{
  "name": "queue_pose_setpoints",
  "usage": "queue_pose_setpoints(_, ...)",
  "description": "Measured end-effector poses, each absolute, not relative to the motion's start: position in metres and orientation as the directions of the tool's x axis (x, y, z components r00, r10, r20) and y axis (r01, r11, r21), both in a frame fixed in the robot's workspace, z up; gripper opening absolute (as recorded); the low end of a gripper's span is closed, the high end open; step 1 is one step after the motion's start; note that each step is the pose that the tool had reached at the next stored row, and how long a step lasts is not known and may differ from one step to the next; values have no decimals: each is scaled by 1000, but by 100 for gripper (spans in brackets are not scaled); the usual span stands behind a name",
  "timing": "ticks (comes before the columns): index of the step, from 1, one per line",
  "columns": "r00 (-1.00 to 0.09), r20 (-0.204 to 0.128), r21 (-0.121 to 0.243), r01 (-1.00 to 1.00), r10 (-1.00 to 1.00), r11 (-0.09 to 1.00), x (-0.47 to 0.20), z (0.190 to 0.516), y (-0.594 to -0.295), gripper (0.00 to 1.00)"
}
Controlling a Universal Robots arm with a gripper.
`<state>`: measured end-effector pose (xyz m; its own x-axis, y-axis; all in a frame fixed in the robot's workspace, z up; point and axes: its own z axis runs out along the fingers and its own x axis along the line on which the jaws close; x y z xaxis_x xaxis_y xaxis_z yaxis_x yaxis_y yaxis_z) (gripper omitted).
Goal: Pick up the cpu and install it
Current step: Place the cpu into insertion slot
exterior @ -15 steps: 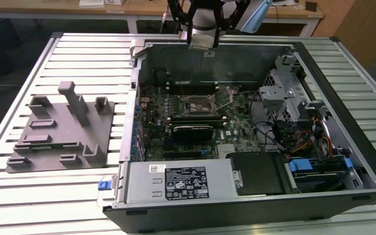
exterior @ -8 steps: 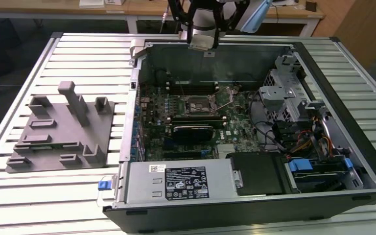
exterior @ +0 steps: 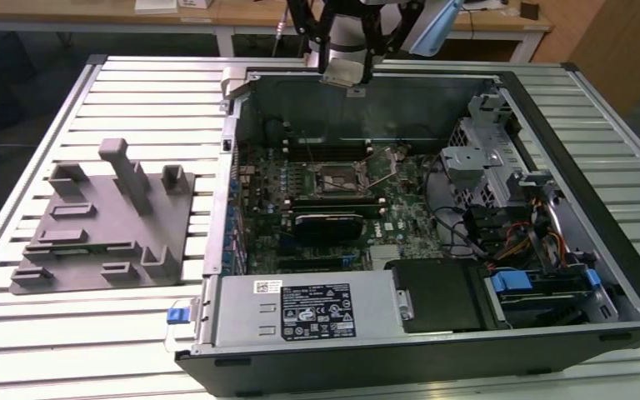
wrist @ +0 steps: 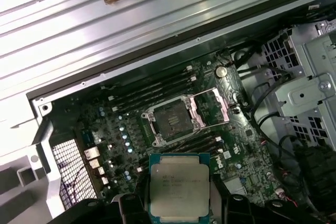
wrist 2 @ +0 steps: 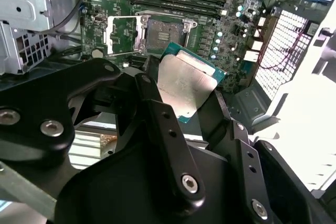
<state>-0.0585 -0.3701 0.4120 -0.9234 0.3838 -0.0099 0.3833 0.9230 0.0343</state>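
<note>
1. The cpu (wrist: 179, 184) hangs in mid-air over the motherboard (wrist: 121, 129), pinched at two opposite edges by the gripper (wrist: 180, 211). Its fingers (wrist 2: 157, 114) press the rim.
2. The open socket (wrist: 170, 121) lies well below, with free air between.
3. The case (exterior: 353, 112) walls ring the board.

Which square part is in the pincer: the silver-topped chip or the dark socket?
The cpu, silver-topped with a teal-green rim, clamped in the pincer above the case. The dark socket sits empty on the motherboard, frame open.
</note>
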Motion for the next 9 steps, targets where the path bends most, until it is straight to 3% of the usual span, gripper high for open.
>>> queue_pose_setpoints(9, -891, -10, 34, 454, 454, 891, -58, 411, -370, 54)
